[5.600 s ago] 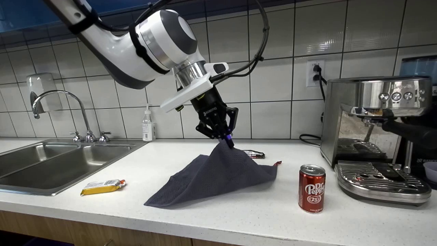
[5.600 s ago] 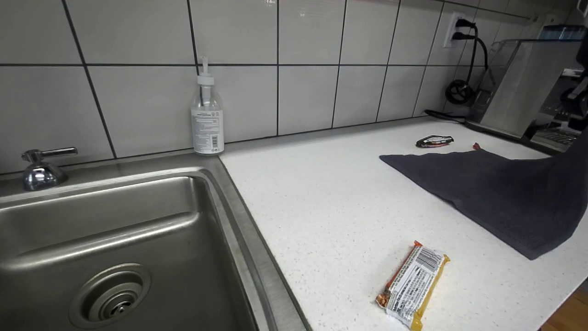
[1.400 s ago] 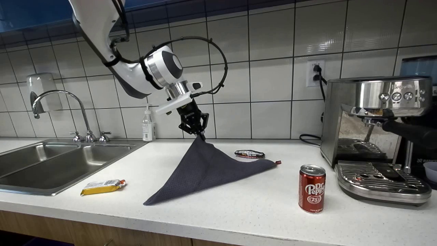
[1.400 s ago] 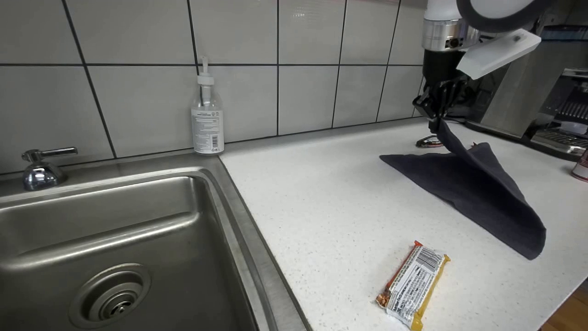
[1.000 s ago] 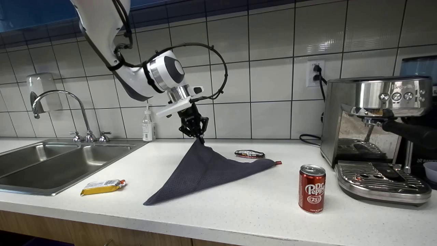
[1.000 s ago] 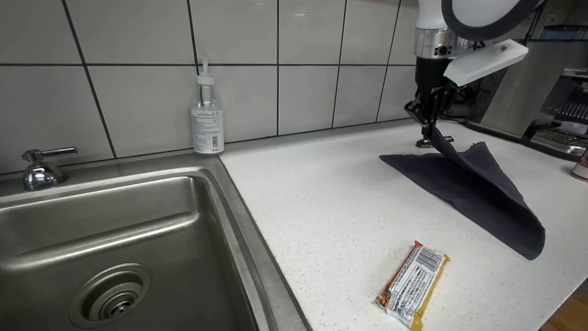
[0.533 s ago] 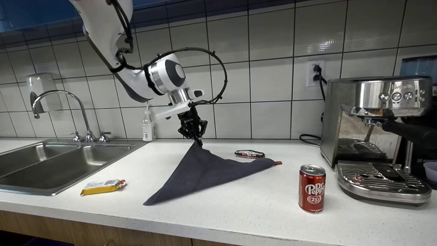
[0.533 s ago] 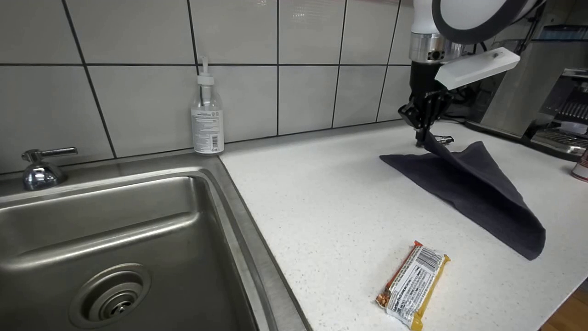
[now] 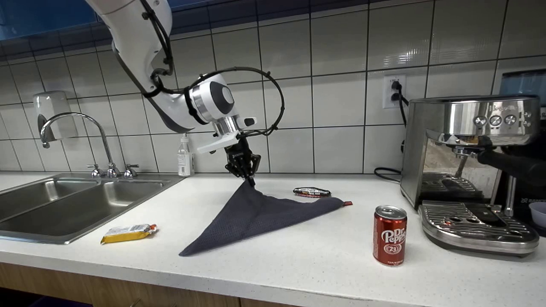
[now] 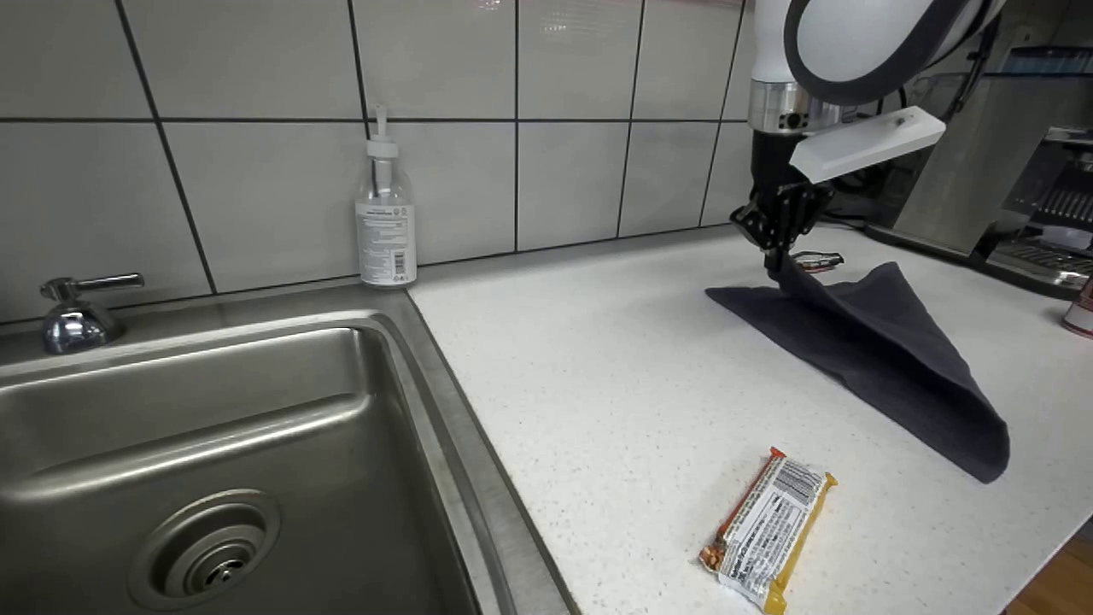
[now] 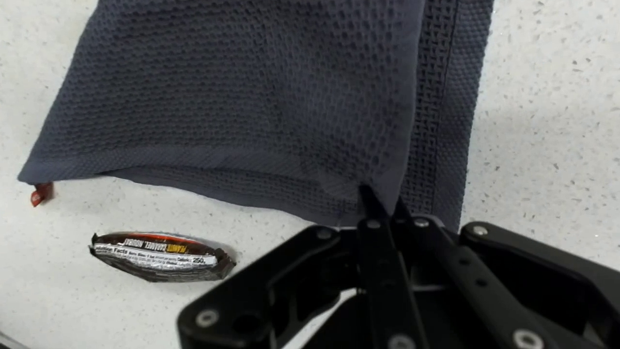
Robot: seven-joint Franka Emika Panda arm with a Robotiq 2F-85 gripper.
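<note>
A dark grey waffle cloth (image 9: 256, 215) lies partly on the white counter, one corner drawn up and folded over the rest. My gripper (image 9: 250, 182) is shut on that corner, a little above the counter in both exterior views. In the wrist view, cloth (image 11: 242, 87) runs in between the fingertips, and the gripper (image 11: 382, 199) hides the very tip. Under the raised part, a lower layer of cloth shows at the right. A small red tag (image 11: 42, 194) sticks out at the cloth's far corner. A dark-wrapped candy bar (image 11: 160, 257) lies close beside the cloth.
A yellow-wrapped bar (image 9: 128, 233) lies near the sink (image 10: 452, 444). A red soda can (image 9: 390, 236) stands in front of the coffee machine (image 9: 473, 128). Against the tiled wall stands a pump bottle (image 9: 184, 160). The counter's front edge runs below the cloth.
Since the oldest frames, my gripper has carried the cloth's corner toward the wall and sink side, folding it over. During the last second it has sunk lower, still gripping the cloth.
</note>
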